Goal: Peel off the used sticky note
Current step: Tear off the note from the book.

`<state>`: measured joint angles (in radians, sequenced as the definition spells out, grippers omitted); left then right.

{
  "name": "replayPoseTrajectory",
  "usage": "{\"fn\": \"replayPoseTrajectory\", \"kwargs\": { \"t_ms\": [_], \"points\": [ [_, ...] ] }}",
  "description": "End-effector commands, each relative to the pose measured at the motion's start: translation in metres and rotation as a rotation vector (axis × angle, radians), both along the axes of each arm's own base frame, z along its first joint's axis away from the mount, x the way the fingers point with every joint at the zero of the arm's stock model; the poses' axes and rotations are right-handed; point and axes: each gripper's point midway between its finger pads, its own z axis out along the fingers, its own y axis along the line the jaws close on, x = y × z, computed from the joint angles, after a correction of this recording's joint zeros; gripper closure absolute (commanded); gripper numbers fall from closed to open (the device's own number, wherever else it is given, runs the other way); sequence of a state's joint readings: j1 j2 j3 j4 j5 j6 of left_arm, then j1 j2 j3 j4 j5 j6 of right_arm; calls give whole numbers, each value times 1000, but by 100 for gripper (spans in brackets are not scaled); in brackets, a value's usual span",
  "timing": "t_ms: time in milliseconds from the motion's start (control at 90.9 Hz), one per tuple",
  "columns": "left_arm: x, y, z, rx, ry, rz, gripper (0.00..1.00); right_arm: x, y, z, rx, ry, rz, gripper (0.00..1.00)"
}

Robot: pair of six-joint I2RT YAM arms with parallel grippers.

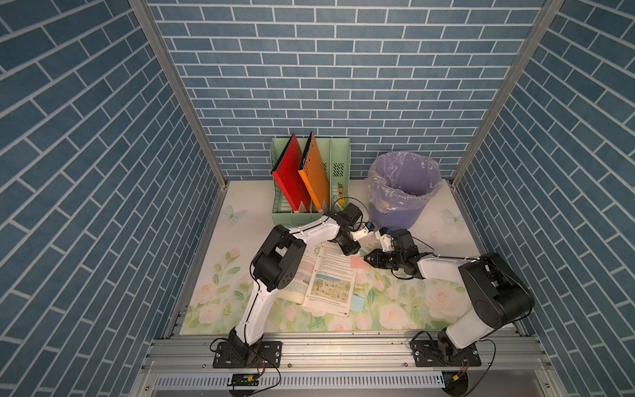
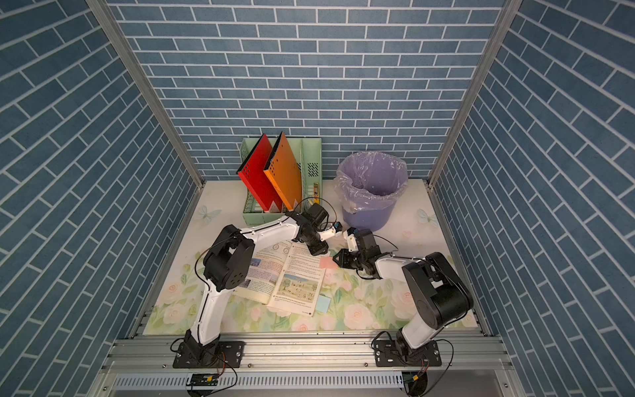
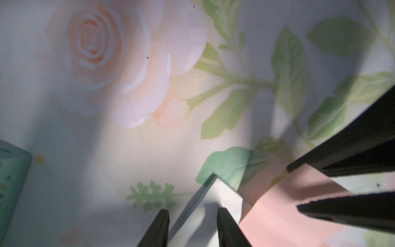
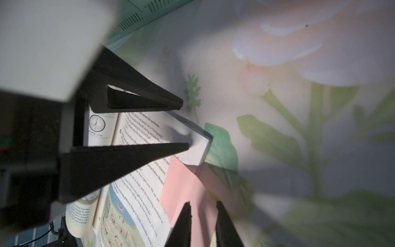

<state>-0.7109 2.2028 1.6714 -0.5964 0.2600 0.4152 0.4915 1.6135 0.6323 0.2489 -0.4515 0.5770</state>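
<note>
Seen from above, a pink sticky note (image 1: 357,263) sat on the open book's (image 1: 331,278) 2 o'clock edge, its free half overhanging toward 3 o'clock. The right gripper (image 4: 202,204), the nearer one, pointed in from 3 o'clock, fingers narrowly apart astride that flap, not visibly pinching it. The left gripper (image 3: 192,210), slightly parted and empty, stood over the page corner at the note's 11 o'clock.

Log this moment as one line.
left gripper open at textbook corner | right gripper open over pink sticky note | not yet peeled
</note>
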Motion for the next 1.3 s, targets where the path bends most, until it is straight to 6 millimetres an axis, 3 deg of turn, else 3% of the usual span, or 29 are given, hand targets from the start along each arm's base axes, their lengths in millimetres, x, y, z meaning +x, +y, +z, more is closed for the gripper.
{"fn": "replayPoseTrajectory", "kwargs": {
  "t_ms": [0,242,451,858,1166,1287],
  "points": [
    [-12,13,-3,48,52,-23,57,4,2,-3,-25,-32,15,78],
    [-10,17,-31,91,72,7,57,7,9,4,-52,-100,29,86],
    [-8,18,-40,104,75,17,57,4,17,15,-136,-218,61,100],
    [-12,27,-53,142,85,30,57,-16,13,42,-215,-473,78,100],
    [-12,29,-50,145,76,33,57,-32,17,51,-179,-498,123,100],
    [-10,28,-45,140,64,37,58,-40,23,71,-137,-514,139,100]
  ]
}}
